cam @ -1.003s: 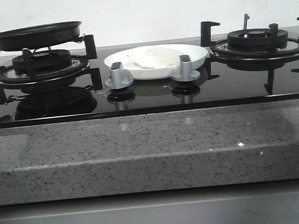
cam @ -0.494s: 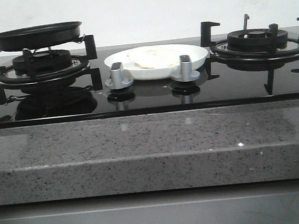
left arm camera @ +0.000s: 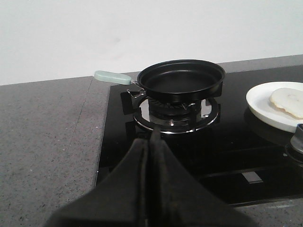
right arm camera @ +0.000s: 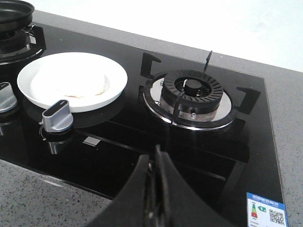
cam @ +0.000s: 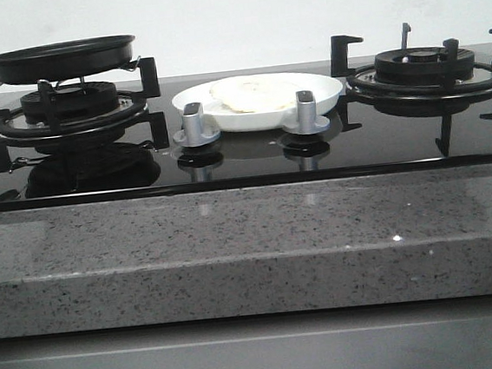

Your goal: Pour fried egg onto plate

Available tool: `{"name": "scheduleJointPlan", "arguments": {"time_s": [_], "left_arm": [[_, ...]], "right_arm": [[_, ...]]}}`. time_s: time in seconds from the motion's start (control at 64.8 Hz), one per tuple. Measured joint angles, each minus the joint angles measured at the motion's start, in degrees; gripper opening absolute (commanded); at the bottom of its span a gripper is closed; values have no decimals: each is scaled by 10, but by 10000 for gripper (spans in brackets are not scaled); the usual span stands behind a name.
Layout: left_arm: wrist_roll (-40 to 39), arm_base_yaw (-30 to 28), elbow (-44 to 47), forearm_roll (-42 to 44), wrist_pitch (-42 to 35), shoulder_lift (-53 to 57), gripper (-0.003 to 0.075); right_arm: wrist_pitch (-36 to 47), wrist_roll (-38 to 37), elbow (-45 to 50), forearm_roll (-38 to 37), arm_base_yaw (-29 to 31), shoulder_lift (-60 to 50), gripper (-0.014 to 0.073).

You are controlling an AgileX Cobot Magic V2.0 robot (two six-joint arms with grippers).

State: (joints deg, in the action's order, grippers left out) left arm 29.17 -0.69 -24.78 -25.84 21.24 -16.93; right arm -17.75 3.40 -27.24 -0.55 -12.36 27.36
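Observation:
The fried egg (cam: pixel 253 93) lies pale side up on the white plate (cam: pixel 329 96) between the two burners; both also show in the right wrist view, egg (right arm camera: pixel 78 82) on plate (right arm camera: pixel 35 71), and in the left wrist view, egg (left arm camera: pixel 289 101) on plate (left arm camera: pixel 261 105). The black frying pan (cam: pixel 60 58) sits empty on the left burner, its pale green handle (left arm camera: pixel 111 77) pointing left. My left gripper (left arm camera: pixel 152 135) is shut and empty, back from the pan over the stove's front edge. My right gripper (right arm camera: pixel 157 152) is shut and empty, in front of the right burner (right arm camera: pixel 191 92).
Two silver knobs (cam: pixel 195 124) (cam: pixel 305 112) stand in front of the plate. The black glass hob (cam: pixel 244 163) is set in a grey speckled counter (cam: pixel 251 236). The right burner's black grate (cam: pixel 427 71) is bare. A white wall is behind.

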Motion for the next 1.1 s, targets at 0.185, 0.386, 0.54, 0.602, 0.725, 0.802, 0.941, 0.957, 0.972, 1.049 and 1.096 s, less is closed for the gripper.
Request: {"name": "scheduleJointPlan", "arguments": {"time_s": [0.185, 0.386, 0.54, 0.602, 0.725, 0.802, 0.941, 0.957, 0.972, 1.049, 1.096], "left_arm": [[0, 0, 0, 0, 0, 0, -19], [0, 0, 0, 0, 0, 0, -19], [0, 0, 0, 5, 0, 0, -19], [-11, 0, 0, 27, 0, 0, -19], [-123, 0, 1, 133, 0, 0, -19], [-197, 0, 7, 199, -3, 0, -20], [-237, 0, 45, 236, -37, 19, -19], [-238, 0, 52, 237, -41, 25, -19], [-238, 0, 57, 237, -46, 30, -19], [-241, 0, 84, 240, -64, 58, -19], [-241, 0, 102, 240, -68, 82, -19]], "right_arm": [[0, 0, 0, 0, 0, 0, -57], [0, 0, 0, 0, 0, 0, -57], [0, 0, 0, 0, 0, 0, -57], [0, 0, 0, 0, 0, 0, -57], [0, 0, 0, 0, 0, 0, -57], [0, 0, 0, 0, 0, 0, -57], [0, 0, 0, 0, 0, 0, -57], [0, 0, 0, 0, 0, 0, -57], [0, 0, 0, 0, 0, 0, -57], [0, 0, 0, 0, 0, 0, -57], [0, 0, 0, 0, 0, 0, -57]]}}
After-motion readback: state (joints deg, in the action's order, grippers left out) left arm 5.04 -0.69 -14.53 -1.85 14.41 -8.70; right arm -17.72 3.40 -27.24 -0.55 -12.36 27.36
